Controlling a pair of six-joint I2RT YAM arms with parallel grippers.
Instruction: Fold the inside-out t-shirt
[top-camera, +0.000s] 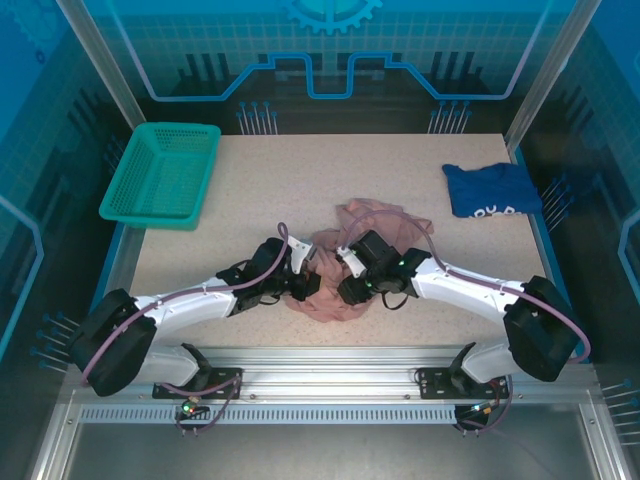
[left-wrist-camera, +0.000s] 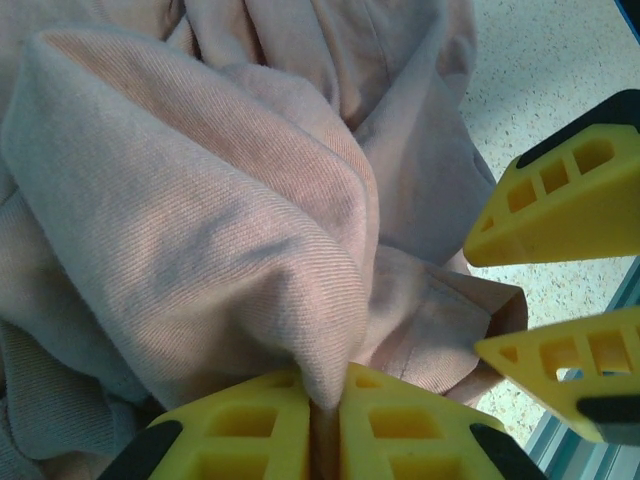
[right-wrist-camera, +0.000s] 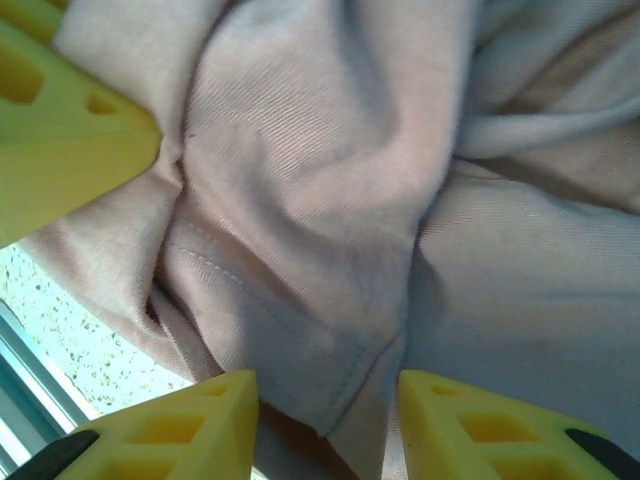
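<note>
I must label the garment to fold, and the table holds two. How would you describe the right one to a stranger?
On the beige table, look at the near middle. The pink shirt lies crumpled there, one fold pinched in the left gripper. Its salmon colour sets it apart from the blue shirt with white print at the far right.
</note>
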